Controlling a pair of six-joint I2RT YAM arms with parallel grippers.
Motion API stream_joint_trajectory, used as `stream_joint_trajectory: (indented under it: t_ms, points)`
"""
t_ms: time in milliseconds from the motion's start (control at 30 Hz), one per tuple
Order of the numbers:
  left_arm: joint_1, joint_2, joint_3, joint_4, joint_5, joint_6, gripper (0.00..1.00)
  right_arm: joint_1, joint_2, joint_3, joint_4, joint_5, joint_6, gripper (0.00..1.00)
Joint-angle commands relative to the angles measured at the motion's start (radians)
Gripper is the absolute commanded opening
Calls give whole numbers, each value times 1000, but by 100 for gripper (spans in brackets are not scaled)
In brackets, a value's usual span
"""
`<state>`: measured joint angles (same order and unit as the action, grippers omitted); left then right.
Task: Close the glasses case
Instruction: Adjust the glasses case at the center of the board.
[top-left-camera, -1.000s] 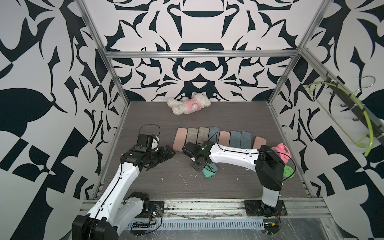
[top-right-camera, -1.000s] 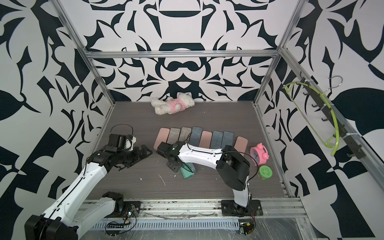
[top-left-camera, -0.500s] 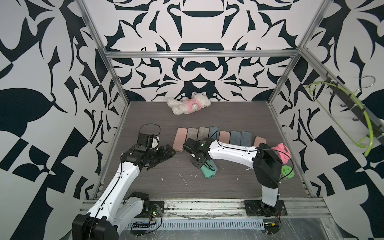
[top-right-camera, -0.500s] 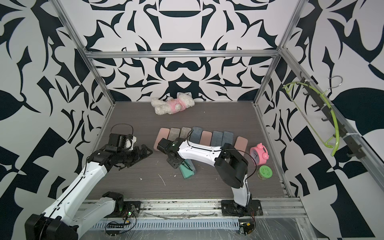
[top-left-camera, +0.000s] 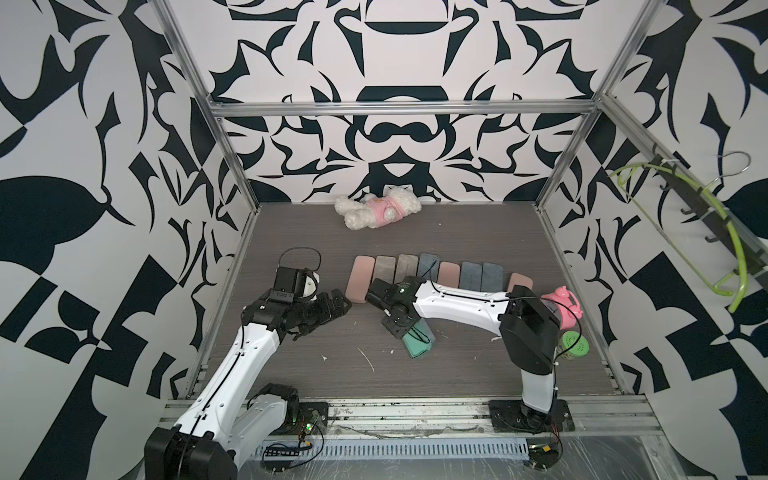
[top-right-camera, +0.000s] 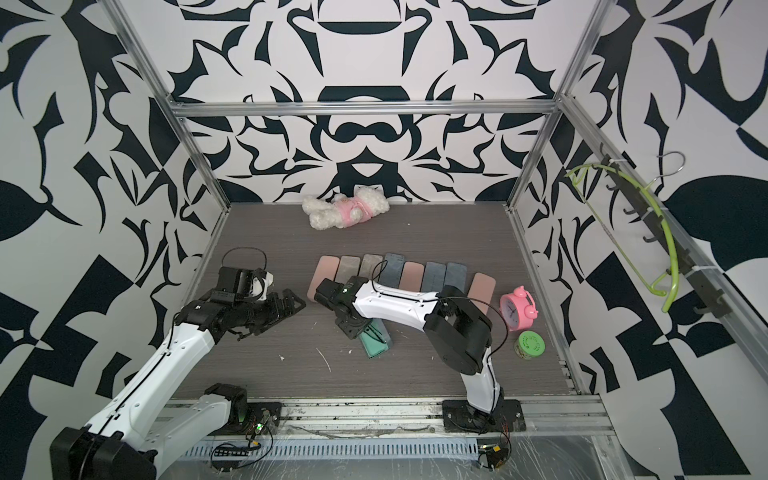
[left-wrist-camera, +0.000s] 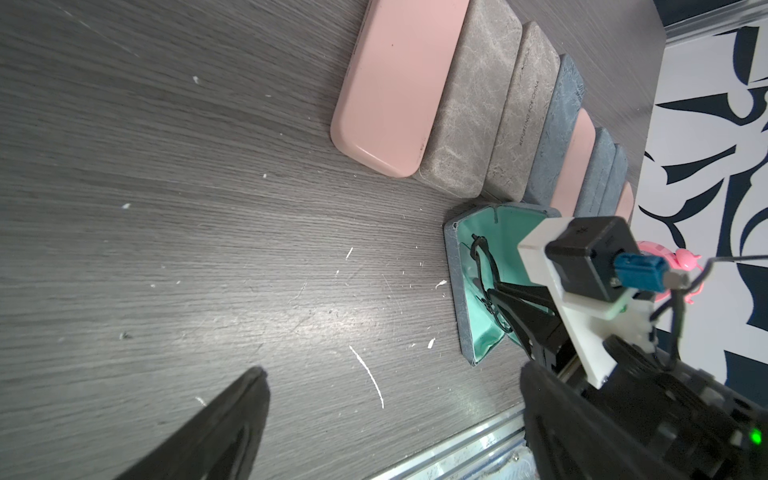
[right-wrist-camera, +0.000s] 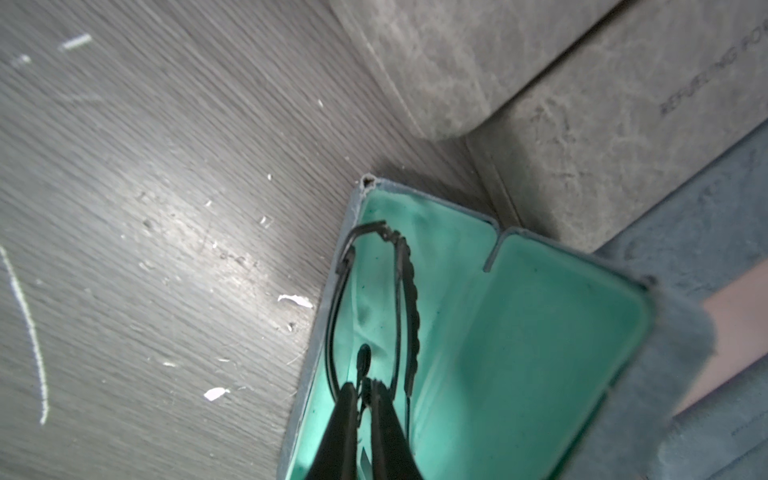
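Hanging wide open, the left gripper (top-left-camera: 340, 305) is held aside. Beside the row of closed cases (top-left-camera: 428, 272) the glasses case (right-wrist-camera: 519, 353) is seen open, the right gripper (right-wrist-camera: 362, 388) pinched on the black glasses (right-wrist-camera: 412, 299) inside; unreleased, they could be dragged out.

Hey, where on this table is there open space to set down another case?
Widest bare strip: between the plush toy and the row of closed cases. Also free: the front, from the open glasses case to the rail. Crowded: the right edge by the pink clock and green tin.
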<state>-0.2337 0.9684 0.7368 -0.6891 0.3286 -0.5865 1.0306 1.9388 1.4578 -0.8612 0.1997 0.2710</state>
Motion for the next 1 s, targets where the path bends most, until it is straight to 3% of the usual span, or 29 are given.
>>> stream_joint_trajectory:
  t_ms: [0,300,533,600,700,833,967]
  points:
    - [5,6,-5,-5,27,8,99,-3,-33,44,-44,26,40,14]
    - [-9,-36,-40,47,87,-44,100,-2,-109,41,-46,1,93,21]
    - [-183,-11,-85,152,52,-153,97,-30,-201,21,-50,-12,153,25]
    - [-251,10,-93,205,31,-192,92,-70,-243,-4,-48,-39,181,27]
    - [-337,58,-99,274,0,-236,77,-154,-315,-84,-9,-127,218,29]
    - [-394,135,-95,347,-2,-264,60,-256,-382,-196,61,-269,232,28]
    - [-436,210,-59,379,-10,-260,47,-305,-406,-262,103,-330,241,27]
